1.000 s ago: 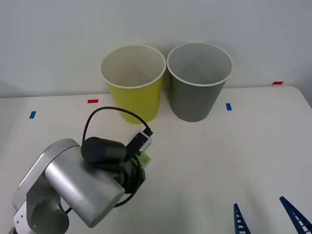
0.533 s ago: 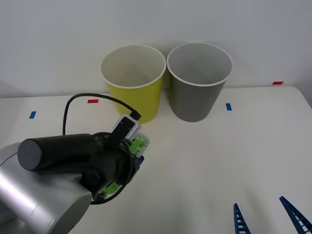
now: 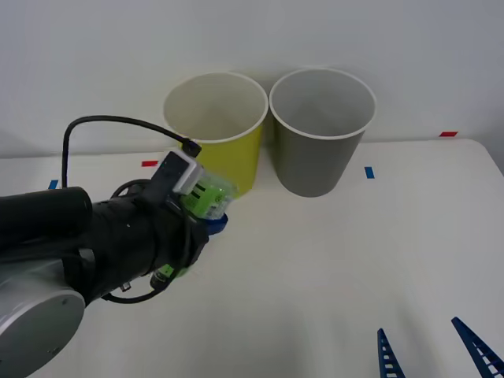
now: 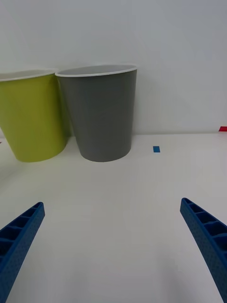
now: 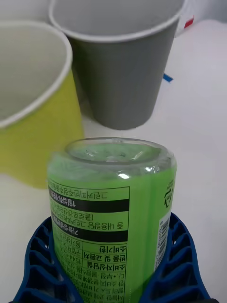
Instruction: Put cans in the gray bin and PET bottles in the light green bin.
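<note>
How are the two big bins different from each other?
The light green bin is yellow-green; the gray bin is gray. The light green bin stands to the robot's left of the gray bin. Both are tall, round, tapered, upright, white-rimmed and about the same size.

White table (image 3: 331,260) bears light green bin (image 3: 216,150), gray bin (image 3: 321,150).

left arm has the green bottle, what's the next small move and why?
Probably carry it up and forward over the light green bin. The left gripper is shut on the PET bottle, held off the table just short of that bin's wall and below its rim. The right gripper waits open, low on the right.
</note>
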